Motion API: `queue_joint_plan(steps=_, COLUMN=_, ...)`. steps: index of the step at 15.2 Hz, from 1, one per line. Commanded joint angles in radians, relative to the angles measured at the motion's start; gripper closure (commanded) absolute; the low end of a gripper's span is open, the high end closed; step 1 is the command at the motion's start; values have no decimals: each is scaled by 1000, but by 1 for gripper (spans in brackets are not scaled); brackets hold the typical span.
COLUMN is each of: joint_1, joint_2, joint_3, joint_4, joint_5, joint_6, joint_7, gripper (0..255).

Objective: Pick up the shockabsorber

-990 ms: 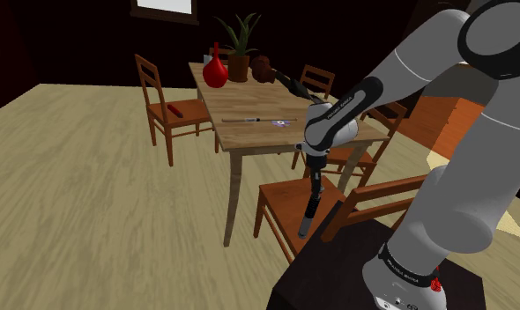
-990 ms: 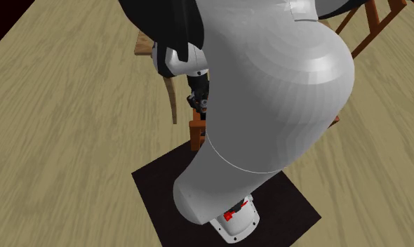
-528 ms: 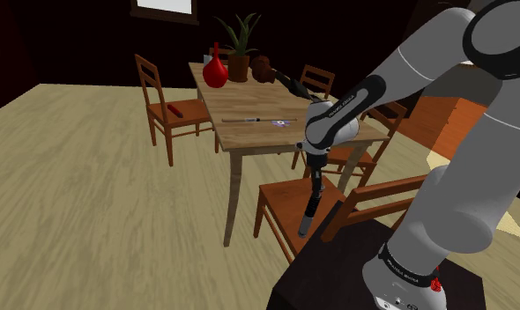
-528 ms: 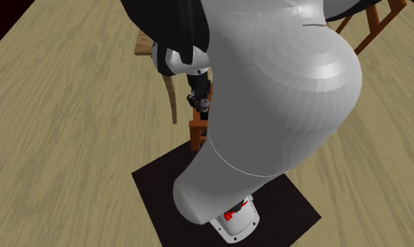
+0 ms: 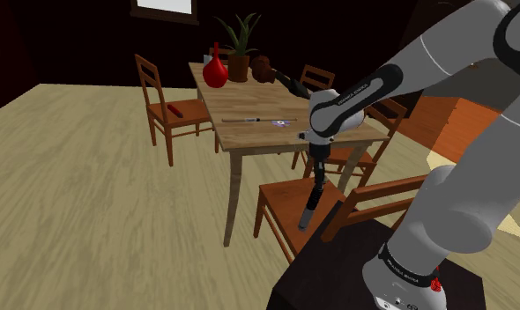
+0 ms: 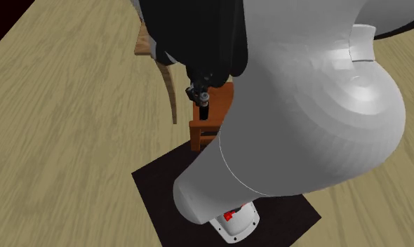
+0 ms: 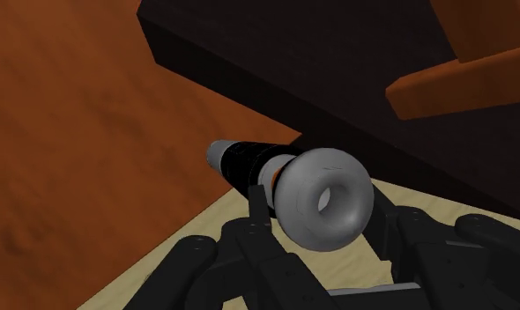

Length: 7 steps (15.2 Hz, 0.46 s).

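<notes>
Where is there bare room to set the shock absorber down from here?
The near chair seat below the gripper is bare, bordered by the stand. The table is also free at its near end, this side of the thin tool. Its far end is crowded: red vase, plant.

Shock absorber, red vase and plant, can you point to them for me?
shock absorber (image 7: 289,185): wrist view, on its grey ring end.
red vase (image 5: 216,72): shoulder view, on its round belly.
potted plant (image 5: 239,67): shoulder view, on its pot.
</notes>
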Motion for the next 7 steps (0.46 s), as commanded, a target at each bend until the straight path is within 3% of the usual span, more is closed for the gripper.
queue_joint_plan(steps=1, joint_1=-3, joint_2=-29, joint_3=2, joint_4=6, joint_5=-10, joint_6=-35, joint_7=6, gripper=255)
queue_joint_plan(steps=7, joint_1=-7, joint_2=-80, joint_3=9, joint_4=25, joint_5=-23, joint_6=-103, joint_7=18, gripper=255)
